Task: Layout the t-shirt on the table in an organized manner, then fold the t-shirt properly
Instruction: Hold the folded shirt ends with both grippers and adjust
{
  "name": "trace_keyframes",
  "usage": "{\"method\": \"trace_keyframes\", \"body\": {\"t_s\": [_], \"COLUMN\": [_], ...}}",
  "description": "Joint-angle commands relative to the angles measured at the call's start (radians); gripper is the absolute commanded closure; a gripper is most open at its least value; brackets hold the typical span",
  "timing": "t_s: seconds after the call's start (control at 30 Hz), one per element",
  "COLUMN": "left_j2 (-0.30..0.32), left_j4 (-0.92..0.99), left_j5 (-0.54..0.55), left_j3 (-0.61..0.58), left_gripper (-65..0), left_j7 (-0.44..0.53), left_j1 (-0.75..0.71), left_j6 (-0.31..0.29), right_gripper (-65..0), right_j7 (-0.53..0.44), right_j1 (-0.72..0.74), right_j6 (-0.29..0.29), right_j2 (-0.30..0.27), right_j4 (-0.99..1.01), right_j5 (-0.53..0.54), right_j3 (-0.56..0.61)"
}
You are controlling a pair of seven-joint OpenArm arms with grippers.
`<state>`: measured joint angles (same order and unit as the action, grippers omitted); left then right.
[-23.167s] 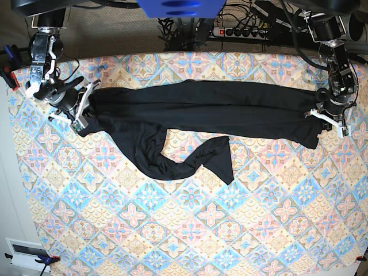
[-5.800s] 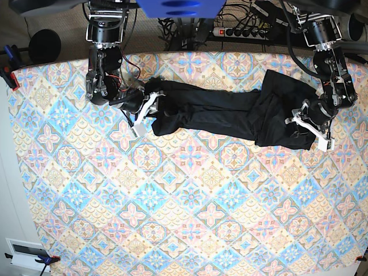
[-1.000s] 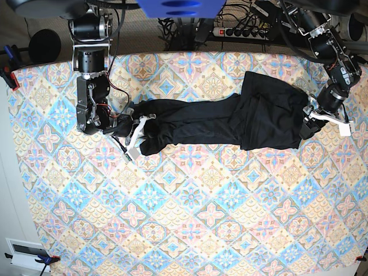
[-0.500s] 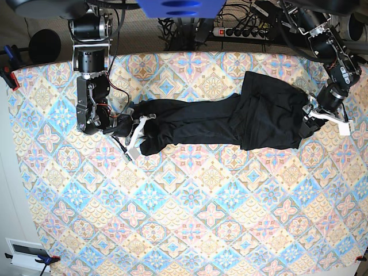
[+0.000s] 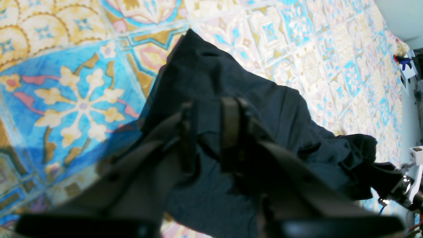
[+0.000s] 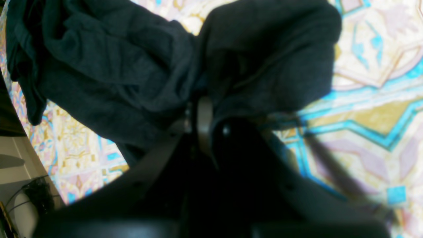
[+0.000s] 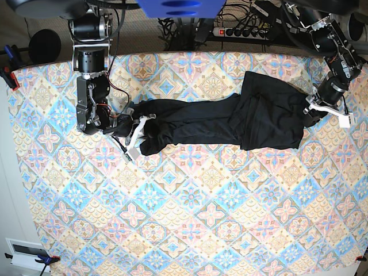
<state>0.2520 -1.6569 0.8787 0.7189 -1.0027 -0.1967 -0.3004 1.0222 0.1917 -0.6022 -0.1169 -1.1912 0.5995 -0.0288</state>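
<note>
The t-shirt point(image 7: 230, 118) lies bunched in a long band across the far half of the table point(image 7: 190, 218), one end doubled over into a wider panel; the right tool point(image 7: 137, 135) is pressed together, pinching the narrow end; the left tool point(image 5: 207, 132) straddles a fold at the other end, whether it grips cannot be told.

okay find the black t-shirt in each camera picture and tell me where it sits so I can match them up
Base: the plain black soft fabric t-shirt lies stretched across the upper middle.
Left wrist: it fills the centre and lower right, under the left gripper.
Right wrist: it covers the upper left and top centre, above the right gripper.
Shared landmark: the pastel diamond-and-flower patterned table cloth.
</note>
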Motion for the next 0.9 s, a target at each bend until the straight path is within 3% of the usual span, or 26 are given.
{"method": "trace_keyframes", "body": {"t_s": [0.0, 0.13, 0.43, 0.87], "left_j2": [0.02, 0.023, 0.014, -0.007], "left_j4": [-0.016, -0.015, -0.016, -0.012], "left_j5": [0.017, 0.015, -0.072, -0.14], "left_j3": [0.005, 0.005, 0.005, 0.001], "left_gripper": [-6.7, 0.0, 0.0, -0.2], "left_j7": [0.018, 0.017, 0.02, 0.012], "left_j1": [0.006, 0.003, -0.013, 0.09], "left_j6": [-0.006, -0.006, -0.006, -0.006], "right_gripper": [-0.1, -0.1, -0.1, -0.1], "right_j7": [0.059, 0.059, 0.054, 0.068], "right_j1": [-0.001, -0.001, -0.001, -0.001], "right_j6": [-0.002, -0.002, -0.002, -0.002], "right_j2": [-0.004, -0.004, -0.004, -0.004], "right_j4": [-0.002, -0.002, -0.003, -0.003], "right_j5": [-0.037, -0.037, -0.037, -0.037], "right_j3": [0.003, 0.003, 0.003, -0.001]}}
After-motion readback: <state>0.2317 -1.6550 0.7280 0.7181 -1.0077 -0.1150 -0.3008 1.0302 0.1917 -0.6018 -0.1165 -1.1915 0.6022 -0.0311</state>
